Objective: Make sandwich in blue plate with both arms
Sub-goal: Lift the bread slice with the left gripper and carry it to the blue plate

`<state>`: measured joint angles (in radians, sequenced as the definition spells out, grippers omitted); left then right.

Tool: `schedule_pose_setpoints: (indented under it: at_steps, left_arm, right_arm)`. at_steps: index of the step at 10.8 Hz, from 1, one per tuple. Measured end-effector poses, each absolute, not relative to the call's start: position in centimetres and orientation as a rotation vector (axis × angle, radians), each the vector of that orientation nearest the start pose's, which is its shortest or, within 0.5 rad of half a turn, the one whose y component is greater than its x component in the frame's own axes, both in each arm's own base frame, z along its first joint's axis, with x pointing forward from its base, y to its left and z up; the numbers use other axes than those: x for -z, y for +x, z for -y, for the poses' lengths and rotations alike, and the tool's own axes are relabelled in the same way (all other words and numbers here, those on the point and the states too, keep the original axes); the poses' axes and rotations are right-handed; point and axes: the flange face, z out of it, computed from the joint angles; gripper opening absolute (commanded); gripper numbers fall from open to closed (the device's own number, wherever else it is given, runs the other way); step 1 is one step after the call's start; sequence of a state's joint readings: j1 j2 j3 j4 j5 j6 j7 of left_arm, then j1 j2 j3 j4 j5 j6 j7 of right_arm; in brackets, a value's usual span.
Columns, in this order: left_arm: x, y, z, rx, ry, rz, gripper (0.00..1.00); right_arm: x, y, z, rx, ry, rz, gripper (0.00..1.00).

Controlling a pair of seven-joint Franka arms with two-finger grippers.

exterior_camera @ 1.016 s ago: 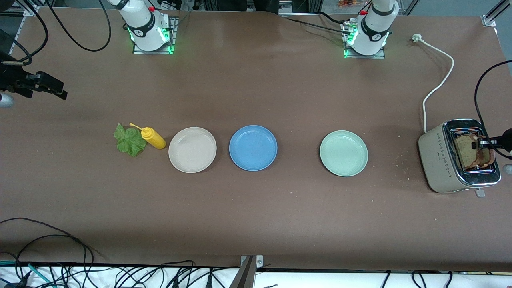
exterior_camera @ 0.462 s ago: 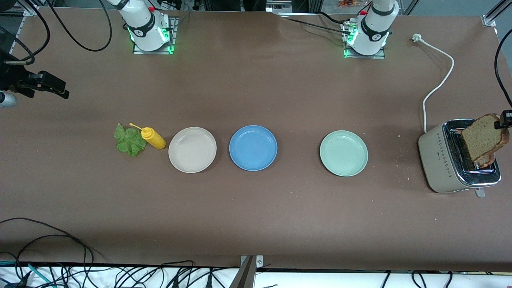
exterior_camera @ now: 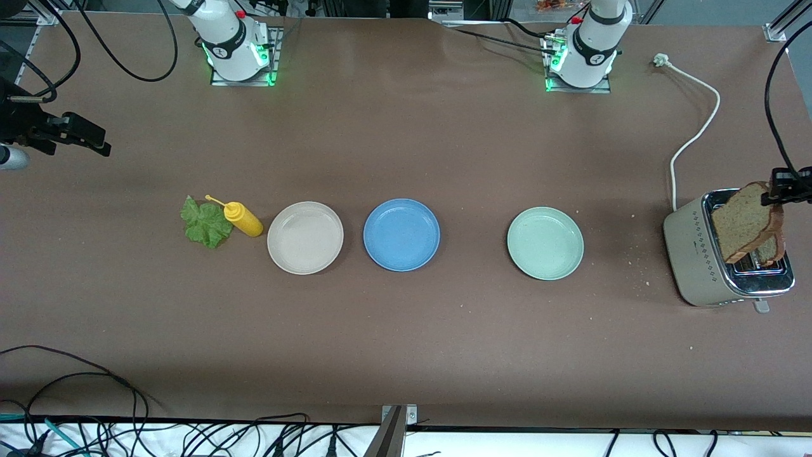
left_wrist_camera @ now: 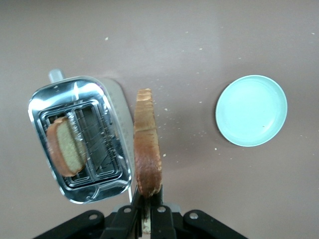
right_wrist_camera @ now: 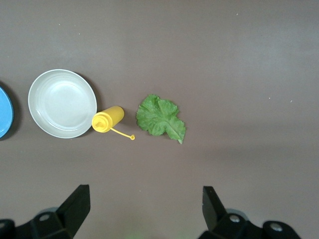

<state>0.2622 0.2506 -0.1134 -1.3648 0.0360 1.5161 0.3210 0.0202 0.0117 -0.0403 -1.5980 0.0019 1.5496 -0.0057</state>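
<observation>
Early: my left gripper point(left_wrist_camera: 147, 213) pinches one slice point(left_wrist_camera: 147, 144) over the toaster point(exterior_camera: 704, 254), right gripper point(right_wrist_camera: 144, 206) waits spread above the lettuce point(right_wrist_camera: 160, 117), blue plate point(exterior_camera: 401, 234) bare.

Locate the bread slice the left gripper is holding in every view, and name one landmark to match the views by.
Front view: held bread slice, hanging over the toaster, gripped by the left gripper at its upper corner.
Left wrist view: bread slice edge-on, its end between shut jaws, beside the toaster.
Right wrist view: not in it.
Shared landmark: the pale green plate.
</observation>
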Motion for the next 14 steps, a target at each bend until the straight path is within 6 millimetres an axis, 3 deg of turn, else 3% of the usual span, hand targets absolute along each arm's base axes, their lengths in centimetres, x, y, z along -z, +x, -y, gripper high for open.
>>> schedule_pose_setpoints:
  at_steps: [2, 6, 8, 10, 14]
  left_arm:
    - [-56.2, 62.1, -6.2, -0.174, -3.131, -0.377, 0.00]
    - [-53.0, 62.5, 7.4, -0.265, -3.146, -0.348, 0.00]
    - [-51.1, 62.3, 11.7, -0.290, -3.269, -0.267, 0.00]
    - [-48.1, 62.0, 15.1, -0.387, -3.412, -0.147, 0.00]
    - [-41.9, 62.2, 23.8, -0.623, -3.627, 0.130, 0.00]
  right_arm:
    - [-60.4, 55.4, 1.0, -0.094, -3.138, -0.021, 1.00]
    - [-60.4, 55.4, 1.0, -0.094, -3.138, -0.019, 1.00]
    - [-60.4, 55.4, 0.9, -0.093, -3.138, -0.019, 1.00]
    - [-60.4, 55.4, 0.9, -0.093, -3.138, -0.018, 1.00]
    - [-60.4, 55.4, 0.9, -0.093, -3.138, -0.018, 1.00]
